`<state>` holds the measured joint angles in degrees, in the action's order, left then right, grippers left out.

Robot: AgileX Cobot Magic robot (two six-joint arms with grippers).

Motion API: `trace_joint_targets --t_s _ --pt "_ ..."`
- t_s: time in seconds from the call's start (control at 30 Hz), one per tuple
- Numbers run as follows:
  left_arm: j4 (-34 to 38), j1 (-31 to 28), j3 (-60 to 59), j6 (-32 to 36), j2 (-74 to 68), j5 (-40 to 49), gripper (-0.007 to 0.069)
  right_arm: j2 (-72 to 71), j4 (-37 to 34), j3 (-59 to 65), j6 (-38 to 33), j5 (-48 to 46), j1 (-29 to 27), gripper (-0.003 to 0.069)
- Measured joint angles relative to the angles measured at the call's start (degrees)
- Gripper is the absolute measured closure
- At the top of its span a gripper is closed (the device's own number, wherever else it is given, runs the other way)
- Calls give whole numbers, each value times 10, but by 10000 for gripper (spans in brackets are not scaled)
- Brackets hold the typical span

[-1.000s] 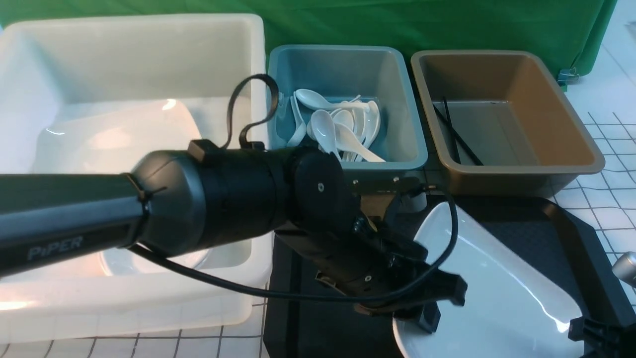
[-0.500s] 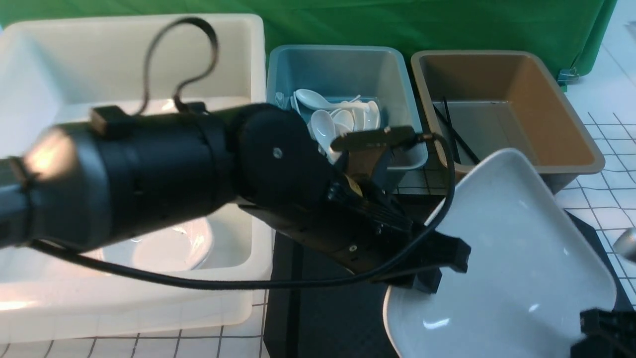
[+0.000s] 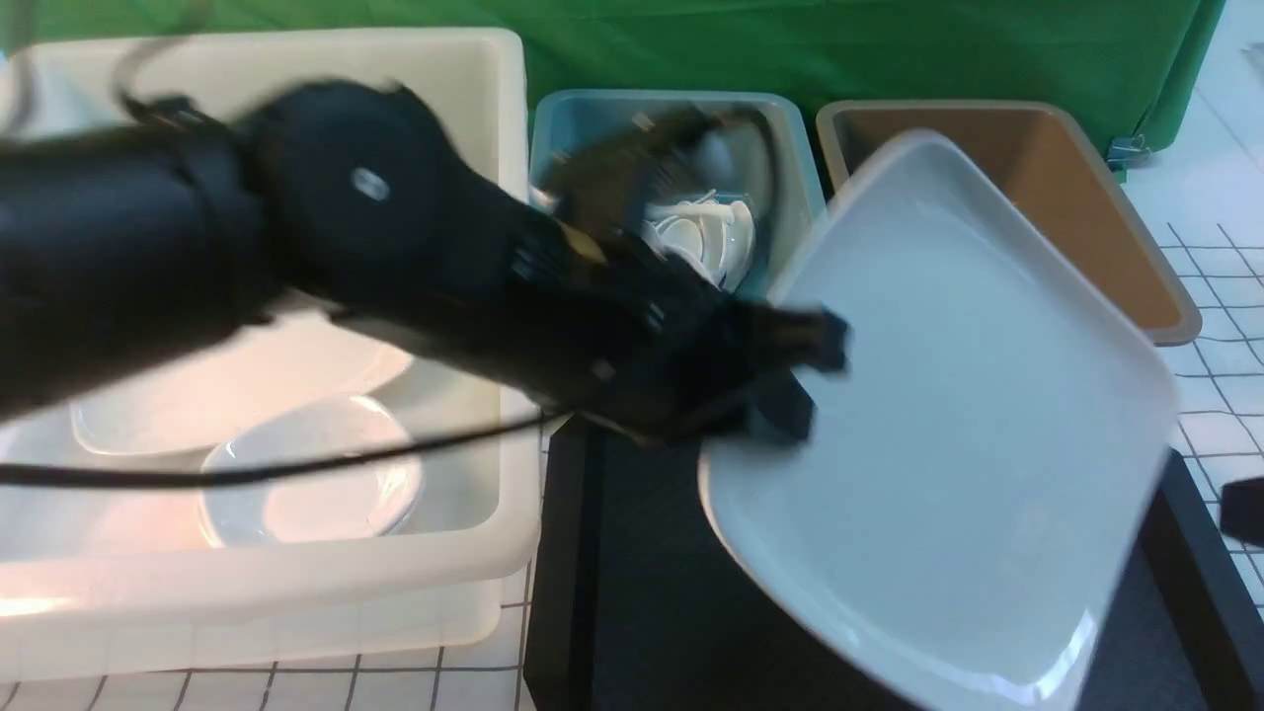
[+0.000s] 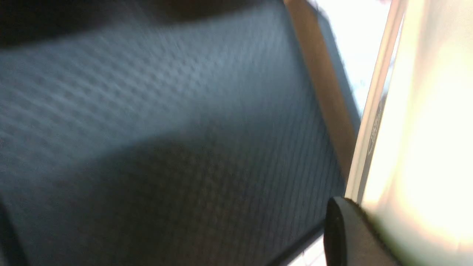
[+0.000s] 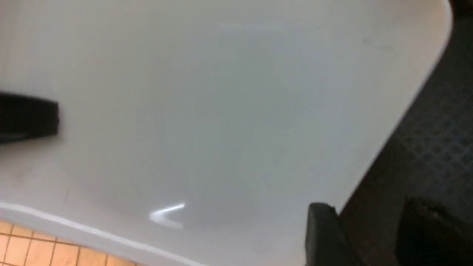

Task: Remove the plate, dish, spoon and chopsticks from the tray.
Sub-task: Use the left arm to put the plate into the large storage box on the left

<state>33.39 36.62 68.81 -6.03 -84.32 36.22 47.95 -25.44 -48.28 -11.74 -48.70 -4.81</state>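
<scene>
Far left: white tub (image 3: 296,44), smooth plastic, rectangular, with rounded corners and a thick rim. Contains a second flat plate (image 3: 237,405), white and rounded-square, and nearer the robot a small dish (image 3: 306,484), glossy white, shallow; both flat on the tub floor. Above the tub: left arm (image 3: 296,227), black, with rounded housings, heavily blurred. Bottom centre to right: tray (image 3: 622,592), black plastic with a raised rim; diamond-textured floor visible in both wrist views. Behind the tray: teal tub (image 3: 553,118), smooth-walled, holding a heap of glossy white spoons (image 3: 706,232), partly hidden by the arm. Right of the arm: left gripper (image 3: 800,380), fingers clamped on the left edge of the plate (image 3: 948,425), one black pad on the upper face, the other under the rim. Plate clear of the tray, held in the air above it, steeply tilted with the far edge raised and the face towards the front camera; glossy white, rounded-square, flat with a low upturned rim, bare. Behind the plate: brown tub (image 3: 1116,217), smooth, rectangular, contents covered by the plate. Far right: right gripper (image 5: 377,240), high over the tray, just beside the plate's edge; fingers apart, with only tray floor between them.
</scene>
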Motion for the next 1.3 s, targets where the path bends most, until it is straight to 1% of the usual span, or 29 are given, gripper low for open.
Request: trace_joint_targets --t_s 0.1,0.23,0.27,0.3,0.33,0.37,0.4,0.47,0.5,0.53,0.57,0.67,0.7,0.8,1.0,1.13,1.2,1.3 --pt "10 -49 0 1 31 1 569 -30 0 -19 0 -20 0 323" --pt "26 -151 0 1 88 17 569 -56 1 -26 0 -53 0 323" --pt "27 -193 0 1 102 25 569 -59 2 -27 0 -63 0 323" --pt "28 -216 0 2 112 34 569 -59 2 -27 0 -69 0 323" --pt "29 -273 0 5 126 49 569 -60 3 -27 0 -77 0 323" --pt "29 -281 0 7 128 52 569 -60 3 -27 0 -77 0 323" --pt "29 -345 0 16 142 74 569 -60 3 -27 0 -81 0 323" --pt "34 -448 0 30 152 100 569 -60 4 -27 0 -84 0 323" --pt "36 -466 0 31 152 102 569 -60 4 -27 0 -84 0 323" --pt "53 -529 0 46 151 114 569 -60 4 -27 0 -84 0 323" --pt "64 -569 0 60 150 122 569 -60 4 -27 0 -84 0 323" --pt "117 -649 0 99 130 135 569 -60 4 -27 0 -83 0 323" --pt "135 -664 0 113 120 135 569 -60 4 -27 0 -83 0 323" --pt "165 -679 0 140 85 135 569 -60 4 -27 0 -83 0 324" --pt "172 -679 0 165 7 129 569 -60 4 -27 0 -81 0 324" --pt "172 -677 0 180 -43 110 569 -60 4 -27 0 -81 0 327" --pt "177 -672 0 197 -68 96 569 -60 4 -27 0 -81 0 340" --pt "189 -656 0 221 -106 73 569 -60 4 -27 0 -78 0 408"
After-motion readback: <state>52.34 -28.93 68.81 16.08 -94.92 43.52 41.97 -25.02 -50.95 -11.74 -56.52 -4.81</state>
